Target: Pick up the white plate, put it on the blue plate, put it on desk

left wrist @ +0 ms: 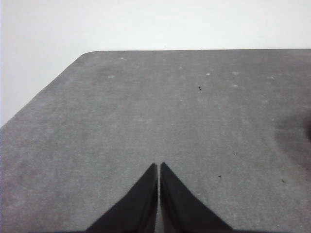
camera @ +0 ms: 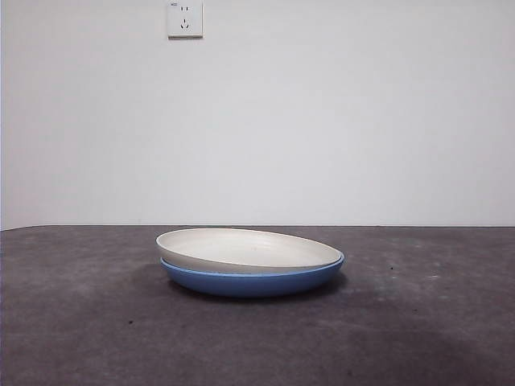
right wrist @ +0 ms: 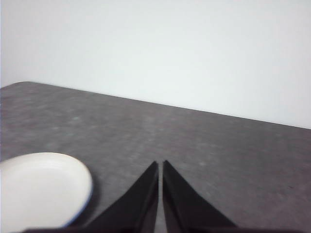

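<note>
While the white plate point(camera: 245, 248) sits nested in the blue plate point(camera: 253, 282), tilted a little, both rest near the middle of the dark grey mottled surface point(camera: 80, 322). Behind it stands a plain white wall point(camera: 322, 121) with a white socket point(camera: 184, 18). The left end effector point(left wrist: 159, 167) and the right end effector point(right wrist: 160, 165) are pressed together, holding nothing, above the surface.

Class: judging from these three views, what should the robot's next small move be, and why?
Probably none beyond keeping both arms back. The white plate already sits nested in the blue plate on the desk. The left claw and right claw are shut, empty, and clear of the stack.
</note>
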Motion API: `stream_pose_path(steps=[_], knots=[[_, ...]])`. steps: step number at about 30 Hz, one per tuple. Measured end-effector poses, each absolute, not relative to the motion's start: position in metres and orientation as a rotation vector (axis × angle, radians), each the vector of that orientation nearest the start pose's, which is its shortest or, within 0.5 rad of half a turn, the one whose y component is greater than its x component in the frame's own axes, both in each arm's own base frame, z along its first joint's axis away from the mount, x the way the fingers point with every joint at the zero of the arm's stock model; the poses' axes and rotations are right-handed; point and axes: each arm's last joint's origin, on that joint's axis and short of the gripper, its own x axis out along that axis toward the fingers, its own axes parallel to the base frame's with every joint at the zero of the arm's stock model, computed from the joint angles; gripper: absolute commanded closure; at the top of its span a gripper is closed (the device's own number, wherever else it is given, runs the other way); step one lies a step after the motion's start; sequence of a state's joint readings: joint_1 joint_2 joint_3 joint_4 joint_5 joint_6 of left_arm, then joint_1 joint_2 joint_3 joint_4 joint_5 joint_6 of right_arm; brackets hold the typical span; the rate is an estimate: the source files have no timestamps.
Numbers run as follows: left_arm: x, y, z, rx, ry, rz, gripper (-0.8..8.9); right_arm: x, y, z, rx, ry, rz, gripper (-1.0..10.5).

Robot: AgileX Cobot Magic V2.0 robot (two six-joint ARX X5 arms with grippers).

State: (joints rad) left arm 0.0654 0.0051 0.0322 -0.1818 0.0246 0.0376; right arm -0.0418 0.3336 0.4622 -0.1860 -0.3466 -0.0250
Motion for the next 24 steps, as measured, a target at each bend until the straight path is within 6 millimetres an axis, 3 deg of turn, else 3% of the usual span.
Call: stream_pose_path(steps=[11,24], knots=[[0.095,0.005,0.157,0.029,0.155,0.038,8.04,0.096,0.002,0.202,-0.024,-0.004,0.166,9.4],[0.095,0.005,0.157,0.029,0.155,0.038,8.04,0.097,0.002,0.162,0.051,0.065,0.162,9.4]])
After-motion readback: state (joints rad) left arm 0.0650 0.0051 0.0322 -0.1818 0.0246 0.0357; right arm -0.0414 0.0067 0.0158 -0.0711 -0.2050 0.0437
